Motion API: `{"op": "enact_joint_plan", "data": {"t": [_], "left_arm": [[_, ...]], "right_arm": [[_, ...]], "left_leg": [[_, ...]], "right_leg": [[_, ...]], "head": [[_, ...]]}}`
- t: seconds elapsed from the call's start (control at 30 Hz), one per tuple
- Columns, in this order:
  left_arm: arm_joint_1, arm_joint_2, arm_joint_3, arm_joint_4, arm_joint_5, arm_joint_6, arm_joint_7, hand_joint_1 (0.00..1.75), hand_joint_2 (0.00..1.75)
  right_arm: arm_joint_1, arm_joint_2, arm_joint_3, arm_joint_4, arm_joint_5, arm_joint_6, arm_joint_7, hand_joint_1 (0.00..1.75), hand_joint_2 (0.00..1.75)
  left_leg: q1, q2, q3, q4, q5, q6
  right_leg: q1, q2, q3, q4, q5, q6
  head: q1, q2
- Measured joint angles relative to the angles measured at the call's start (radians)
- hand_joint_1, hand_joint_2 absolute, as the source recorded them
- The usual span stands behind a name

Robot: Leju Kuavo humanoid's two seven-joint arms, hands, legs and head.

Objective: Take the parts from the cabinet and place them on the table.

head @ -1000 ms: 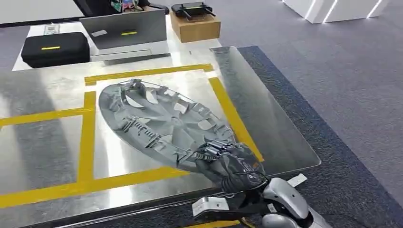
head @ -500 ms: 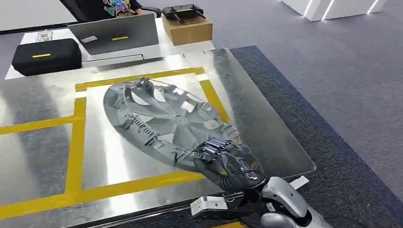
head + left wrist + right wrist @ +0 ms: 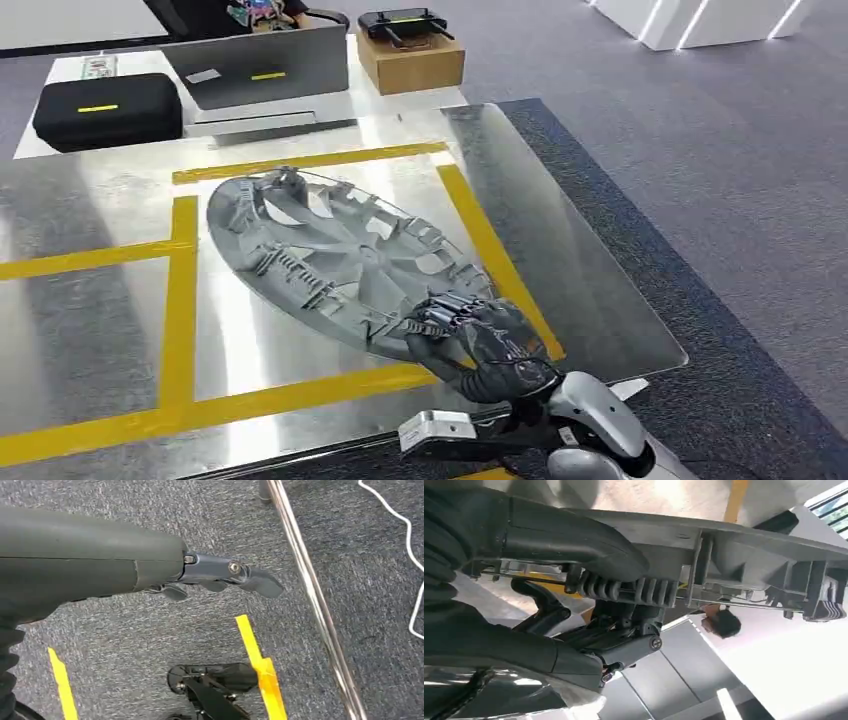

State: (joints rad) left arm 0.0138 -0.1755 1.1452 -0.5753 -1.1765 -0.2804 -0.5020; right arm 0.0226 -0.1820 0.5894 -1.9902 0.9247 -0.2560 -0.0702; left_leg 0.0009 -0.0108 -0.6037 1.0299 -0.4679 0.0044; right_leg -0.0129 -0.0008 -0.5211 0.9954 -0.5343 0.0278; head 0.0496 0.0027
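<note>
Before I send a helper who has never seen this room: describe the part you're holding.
On the shiny metal table, look above the yellow tape box. The round grey hubcap is held tilted there, ribbed side up, the right hand gripping its near edge.

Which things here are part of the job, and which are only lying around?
Part of the job:
- grey wheel cover
- right hand, gripping its near rim
- metal table

Lying about:
- black case
- grey laptop
- cardboard box with a black controller on top
</note>
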Motion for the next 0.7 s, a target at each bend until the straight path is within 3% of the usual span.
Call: {"op": "enact_joint_plan", "data": {"t": [0.17, 0.43, 0.7], "left_arm": [[-0.007, -0.001, 0.002, 0.014, -0.020, 0.006, -0.001, 0.00, 1.75], [-0.044, -0.016, -0.003, 0.035, -0.036, 0.025, 0.004, 0.00, 1.75], [-0.069, -0.037, -0.040, 0.049, -0.015, 0.053, 0.019, 0.00, 1.75]], "right_arm": [[0.000, 0.001, -0.003, 0.013, 0.005, 0.011, 0.031, 1.75, 1.75], [0.000, 0.001, -0.045, 0.051, -0.016, 0.013, 0.031, 1.75, 1.75], [-0.002, 0.001, -0.053, 0.085, 0.046, 0.016, 0.032, 1.75, 1.75]], "left_leg": [[-0.001, 0.000, 0.000, 0.001, 0.001, 0.001], [0.000, 0.000, 0.001, 0.000, 0.002, 0.003], [0.001, 0.000, 0.001, 0.000, 0.002, 0.003]], "right_leg": [[-0.001, 0.000, -0.001, 0.000, 0.000, 0.006], [0.001, 0.000, -0.001, 0.001, 0.001, 0.006], [0.001, 0.000, 0.000, 0.001, 0.001, 0.006]], "head": [[0.000, 0.000], [0.000, 0.000], [0.000, 0.000]]}}
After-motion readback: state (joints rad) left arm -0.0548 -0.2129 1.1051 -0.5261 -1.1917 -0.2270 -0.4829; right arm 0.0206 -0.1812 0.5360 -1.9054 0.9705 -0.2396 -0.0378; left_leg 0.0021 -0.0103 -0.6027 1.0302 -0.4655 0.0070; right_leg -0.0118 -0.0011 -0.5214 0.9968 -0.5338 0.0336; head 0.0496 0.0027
